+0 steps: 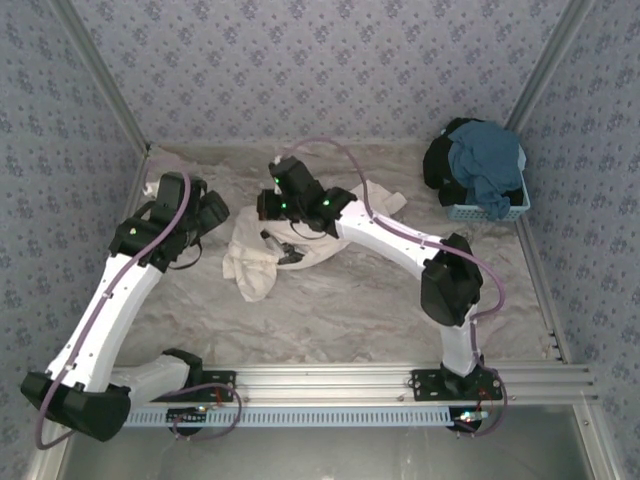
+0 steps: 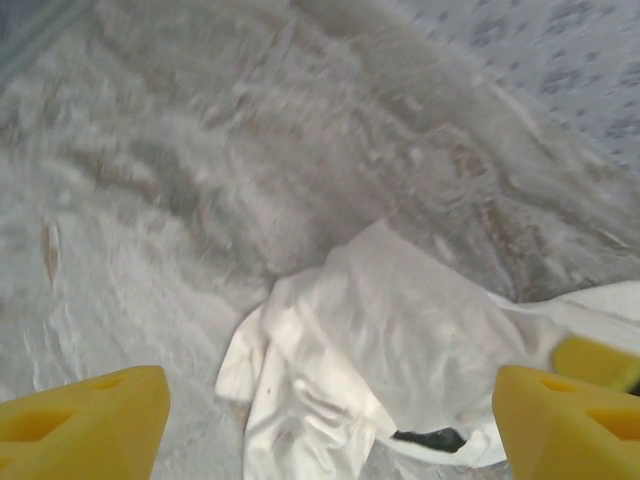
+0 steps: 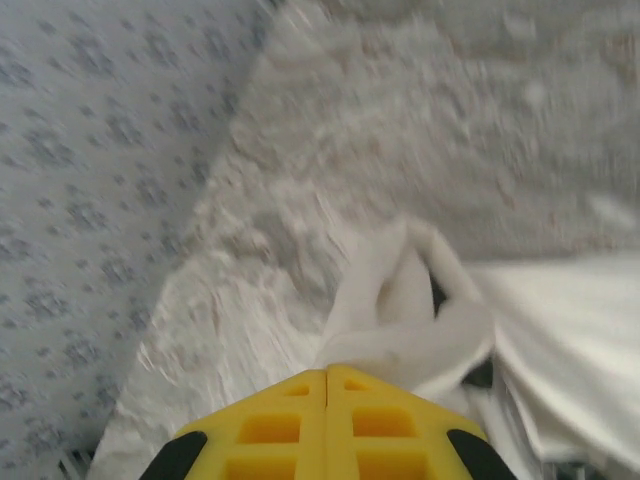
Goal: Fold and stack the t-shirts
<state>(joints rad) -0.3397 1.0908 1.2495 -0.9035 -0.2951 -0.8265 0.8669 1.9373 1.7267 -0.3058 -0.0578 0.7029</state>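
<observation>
Your right gripper point(image 3: 326, 378) is clenched on a pinch of the cream-white t-shirt point(image 3: 400, 300), crumpled beneath it; your left gripper point(image 2: 325, 425) gapes empty just beside; well off to the right, the teal t-shirt point(image 1: 487, 160) and black t-shirt point(image 1: 440, 160) fill the basket point(image 1: 465, 212); nothing is folded or stacked.

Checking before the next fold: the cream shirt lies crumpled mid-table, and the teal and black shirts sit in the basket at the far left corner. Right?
Wrong corner: the top external view shows the basket with the teal shirt and black shirt at the far right. The cream shirt does lie crumpled mid-table.
</observation>
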